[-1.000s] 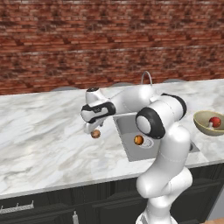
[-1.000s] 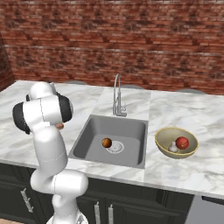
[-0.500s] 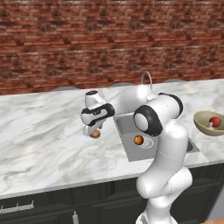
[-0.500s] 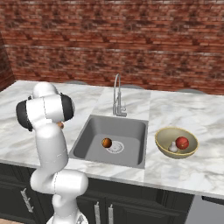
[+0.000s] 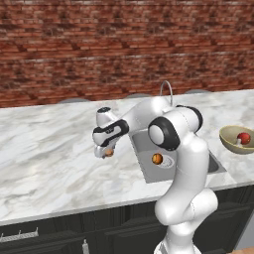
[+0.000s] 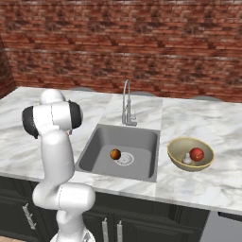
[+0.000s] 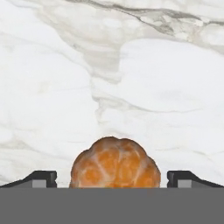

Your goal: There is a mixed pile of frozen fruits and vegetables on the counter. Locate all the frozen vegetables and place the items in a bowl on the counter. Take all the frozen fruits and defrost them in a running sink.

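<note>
Orange (image 7: 115, 162) sat between my gripper's (image 5: 107, 153) fingertips (image 7: 41, 179) above the counter (image 5: 44, 144), left of the sink (image 5: 149, 163); whether they gripped it I could not tell.

A kitchen: marble counter (image 6: 198, 184), steel sink (image 6: 142, 142), faucet (image 6: 126, 101), brick wall (image 6: 142, 42).

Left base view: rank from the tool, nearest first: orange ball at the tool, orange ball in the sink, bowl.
1. Orange ball at the tool: between the fingers of the tool, over the counter left of the sink.
2. Orange ball in the sink: in the basin, by the drain.
3. Bowl: far right on the counter, past the sink.
</note>
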